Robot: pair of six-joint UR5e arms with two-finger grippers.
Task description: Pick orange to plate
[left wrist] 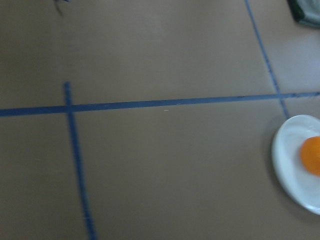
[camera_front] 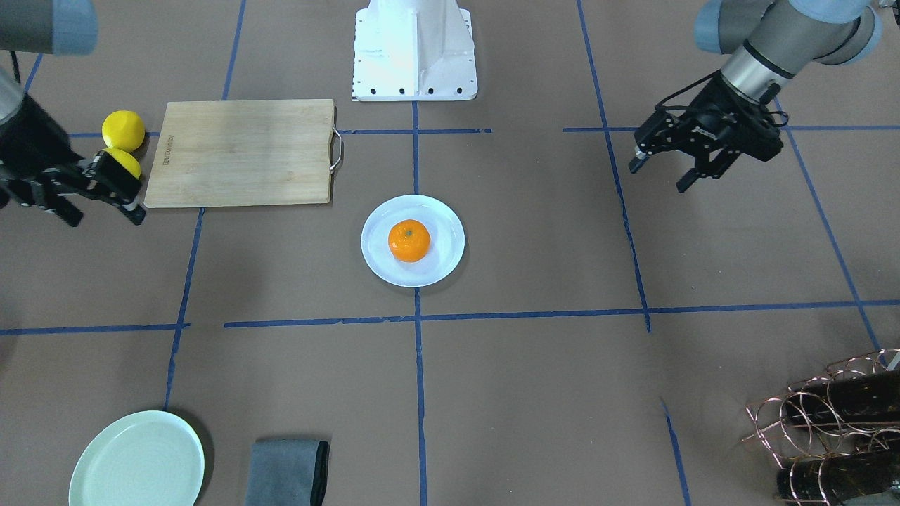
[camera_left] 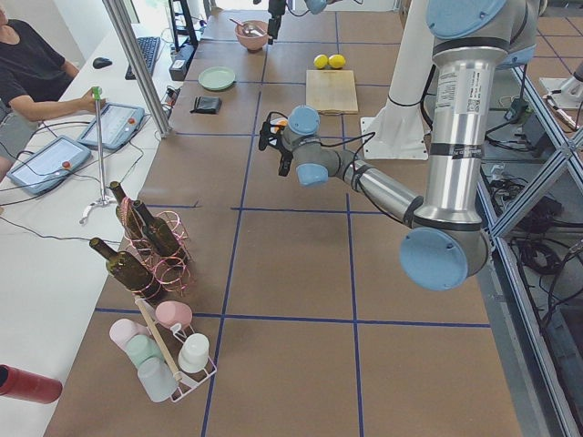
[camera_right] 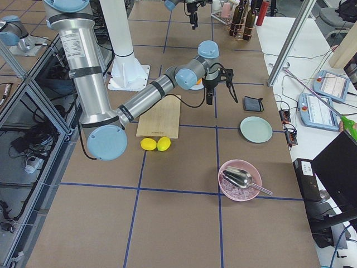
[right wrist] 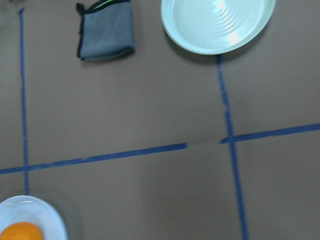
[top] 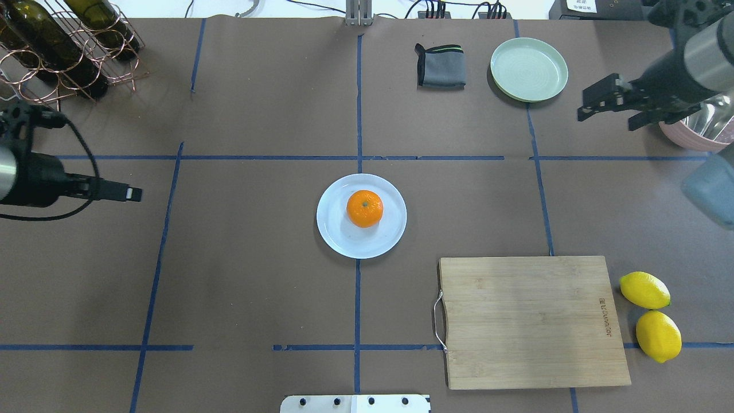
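orange [camera_front: 408, 240]: lies on the plate [camera_front: 446, 232], middle of the bench [camera_front: 534, 379]
step: placing looks done; both arms well apart from it
left hand [camera_front: 659, 178]: fingers spread; empty
right hand [top: 608, 120]: fingers spread; empty
next: nothing left to grasp, I judge; keep clear

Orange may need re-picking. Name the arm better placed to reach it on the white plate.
Left, marginally. The left tool, open, sits level with the plate holding the orange, nothing between; the right tool is farther, near the mint plate.
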